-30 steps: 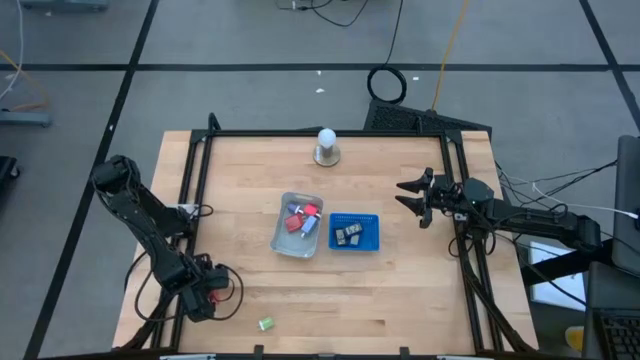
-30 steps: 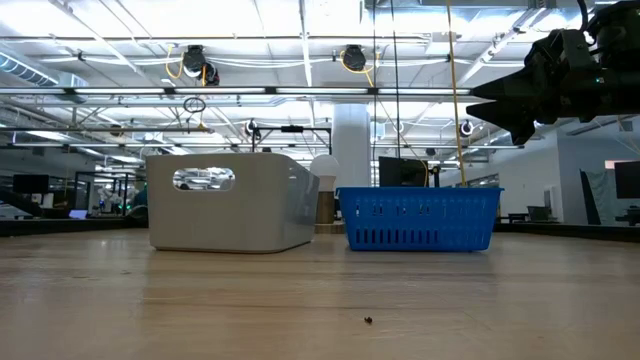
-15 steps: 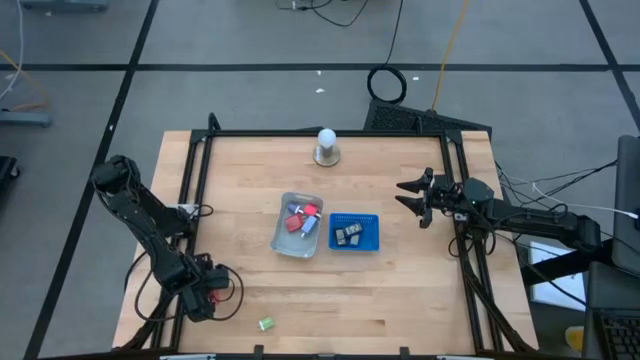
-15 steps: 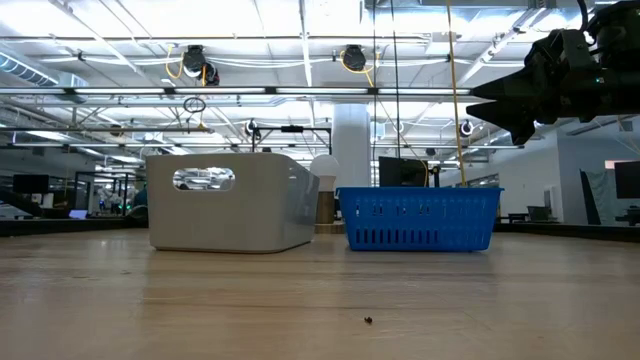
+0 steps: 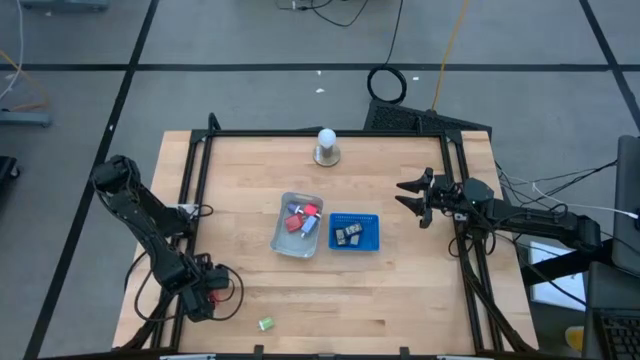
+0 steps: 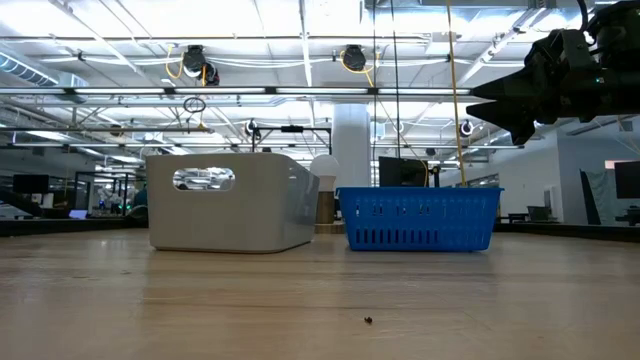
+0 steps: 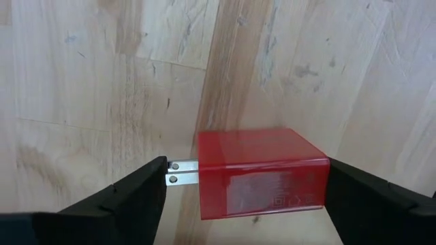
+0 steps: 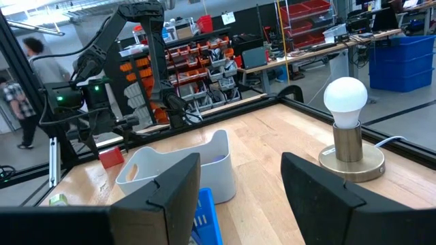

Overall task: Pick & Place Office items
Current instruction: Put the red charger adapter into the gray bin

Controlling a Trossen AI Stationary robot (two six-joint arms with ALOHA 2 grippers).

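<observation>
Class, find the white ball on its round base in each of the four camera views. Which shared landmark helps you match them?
High view: white ball near the table's far edge, beyond the clear tray.
Low view: white ball peeking out behind the clear tray.
Left wrist view: not in it.
Right wrist view: white ball standing apart from the clear tray.
Shared landmark: the clear tray.

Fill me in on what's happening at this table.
The left claw is down at the table's near left corner, its fingers straddling a red plug-in adapter lying on the wood. The right claw hangs open and empty above the table's right side. Some small items already sit in the clear tray and the blue basket at the centre. A small green item lies loose near the front edge.
</observation>
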